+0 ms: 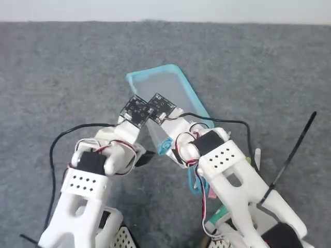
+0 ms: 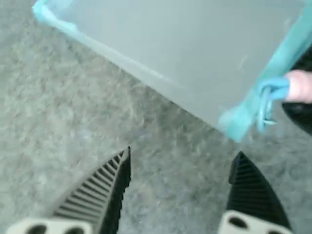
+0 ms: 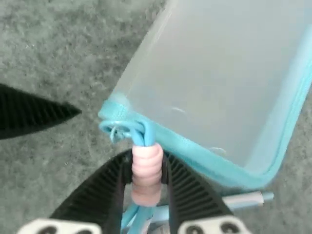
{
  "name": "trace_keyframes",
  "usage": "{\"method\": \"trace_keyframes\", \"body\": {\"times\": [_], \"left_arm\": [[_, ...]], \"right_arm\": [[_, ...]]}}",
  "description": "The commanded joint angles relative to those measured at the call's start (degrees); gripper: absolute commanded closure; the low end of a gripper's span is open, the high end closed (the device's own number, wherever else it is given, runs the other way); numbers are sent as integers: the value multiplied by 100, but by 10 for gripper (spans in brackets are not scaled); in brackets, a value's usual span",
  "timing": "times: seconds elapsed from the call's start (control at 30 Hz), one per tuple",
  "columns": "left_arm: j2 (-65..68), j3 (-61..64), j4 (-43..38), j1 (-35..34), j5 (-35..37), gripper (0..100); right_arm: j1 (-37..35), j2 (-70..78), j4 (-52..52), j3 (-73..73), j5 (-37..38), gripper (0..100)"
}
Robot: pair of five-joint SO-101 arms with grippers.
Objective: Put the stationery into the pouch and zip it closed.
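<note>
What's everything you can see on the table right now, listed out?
pouch: one, see-through with a teal edge, middle of the mat
zip pull: one, pink on a blue cord, at the pouch's near corner
blue item: one, mostly hidden under the right arm, cannot tell what it is
cable tie: one, black, sticking out beside the right arm
cable: one, black, looping by the left arm
mat: one, grey, covering the table
left pincer: one, black, open above the mat beside the pouch's corner
right pincer: one, black, shut on the zip pull
</note>
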Motion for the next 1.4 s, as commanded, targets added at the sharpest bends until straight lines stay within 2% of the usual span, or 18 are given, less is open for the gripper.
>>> {"method": "trace_keyframes", "body": {"times": [0.0,0.2,0.33,0.47,0.53,0.6,0.7,0.9,1.13,1.37], "left_arm": [[-185,286,-721,325,316,685],[-176,558,-1213,299,448,686],[-185,453,-1407,-70,1732,686],[-185,251,-1398,-949,3042,688],[-185,119,-1327,-1266,2945,688],[-185,163,-1310,-1275,2673,687],[-185,382,-1284,-967,2277,686],[-211,488,-1134,-360,2031,671],[-1556,778,-738,-264,1996,667],[-2259,989,-492,-255,1811,667]], "right_arm": [[22,-295,-84,-387,-88,993],[13,-295,-84,-387,-176,993],[40,-295,-145,-378,-703,993],[57,-242,-242,-360,-782,993],[57,-242,-242,-360,-765,993],[66,-233,-251,-378,-765,993],[66,-224,-259,-448,-774,993],[75,-251,-251,-756,-844,993],[22,-532,-840,-334,-853,993],[13,-664,-743,-316,-809,993]]}}
